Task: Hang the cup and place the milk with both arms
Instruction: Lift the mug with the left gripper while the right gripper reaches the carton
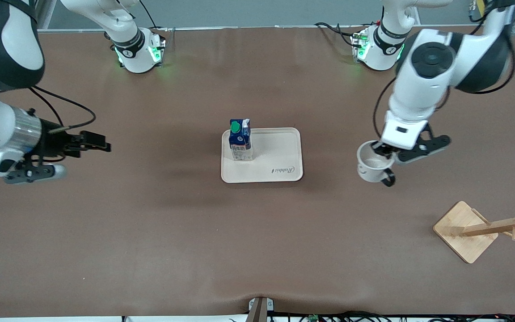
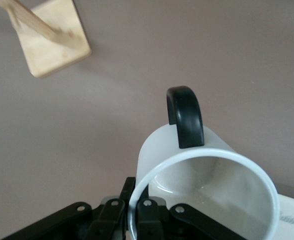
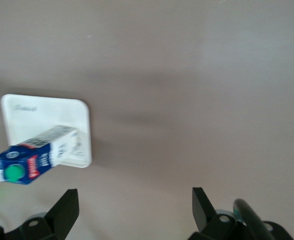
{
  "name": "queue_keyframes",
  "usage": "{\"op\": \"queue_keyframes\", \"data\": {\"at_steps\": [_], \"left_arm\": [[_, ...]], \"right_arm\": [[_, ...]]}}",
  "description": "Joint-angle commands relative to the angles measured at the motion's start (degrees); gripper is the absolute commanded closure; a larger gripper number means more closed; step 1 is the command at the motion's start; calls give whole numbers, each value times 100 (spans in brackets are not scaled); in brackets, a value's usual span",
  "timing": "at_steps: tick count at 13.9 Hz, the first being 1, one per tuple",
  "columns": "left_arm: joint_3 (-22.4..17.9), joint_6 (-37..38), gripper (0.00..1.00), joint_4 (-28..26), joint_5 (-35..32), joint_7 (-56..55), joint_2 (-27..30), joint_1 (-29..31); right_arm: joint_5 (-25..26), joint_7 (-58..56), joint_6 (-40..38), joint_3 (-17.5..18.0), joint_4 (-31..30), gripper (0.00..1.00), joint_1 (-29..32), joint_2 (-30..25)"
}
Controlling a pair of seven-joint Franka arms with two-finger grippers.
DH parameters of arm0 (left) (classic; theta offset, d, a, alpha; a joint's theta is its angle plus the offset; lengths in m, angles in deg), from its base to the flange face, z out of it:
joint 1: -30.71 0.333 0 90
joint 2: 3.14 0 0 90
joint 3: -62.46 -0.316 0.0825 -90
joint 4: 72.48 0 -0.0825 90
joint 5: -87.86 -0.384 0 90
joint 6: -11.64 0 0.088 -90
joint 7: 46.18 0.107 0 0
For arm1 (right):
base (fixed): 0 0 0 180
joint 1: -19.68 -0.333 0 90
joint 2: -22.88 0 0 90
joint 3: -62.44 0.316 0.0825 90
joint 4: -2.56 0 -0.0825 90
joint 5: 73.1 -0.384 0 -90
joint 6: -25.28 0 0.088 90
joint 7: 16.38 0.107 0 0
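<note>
**Cup held aloft, milk on the tray**

The cup [image 1: 375,167] hangs in the left gripper [image 1: 385,152], whose fingers [image 2: 146,212] pinch the rim from inside and outside the wall. It is lifted over bare tabletop [image 1: 150,232] between the tray [image 1: 284,170] and the rack [image 1: 485,229], mouth up and slightly tilted, with the black handle [image 2: 186,116] on the side away from the gripper. The rack stands toward the left arm's end of the tabletop, nearer the front camera than the tray.

The milk [image 1: 240,139] stands upright on the tray, at the edge toward the right arm's end (green cap facing up).

The right gripper [image 1: 101,146] hovers over the tabletop at the right arm's end, fingers [image 3: 67,210] spread apart and holding nothing.
</note>
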Motion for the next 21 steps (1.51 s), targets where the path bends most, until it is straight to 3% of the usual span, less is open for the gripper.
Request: {"op": "queue_keyframes", "data": {"at_steps": [1, 3, 7, 10, 11, 14, 16, 18, 21], "left_arm": [[44, 247, 100, 16, 277, 1329, 277, 654], [44, 555, 100, 130, 286, 2365, 313, 1076], [8, 714, 100, 288, 304, 4344, 392, 1955], [0, 714, 100, 1016, 462, 5506, -72, 2352], [0, 723, 100, 1193, 471, 5682, -204, 2388], [0, 714, 100, 1422, 794, 5842, -424, 2633], [0, 723, 100, 1764, 1277, 6437, -758, 2879], [0, 723, 100, 2142, 1332, 6703, -1057, 2941], [0, 723, 100, 2293, 1332, 6678, -1146, 2933]], "right_arm": [[-982, 84, -8, -7, 43, 0, 10, 496], [-1294, 441, -17, 1, -53, 0, -173, 780], [-1241, 2943, -61, -7, -45, 0, -1410, 737], [-1242, 4475, 288, -7, -36, 0, -1853, 737], [-1250, 4643, 378, -7, -19, 0, -1914, 737], [-478, 3903, 597, 10, 122, 0, -2406, 789], [-459, 3512, 809, 1, -70, 0, -2565, 789], [-441, 3476, 914, 1, -176, 0, -2697, 789], [-441, 3459, 1633, 10, -799, 0, -2933, 728]]}}
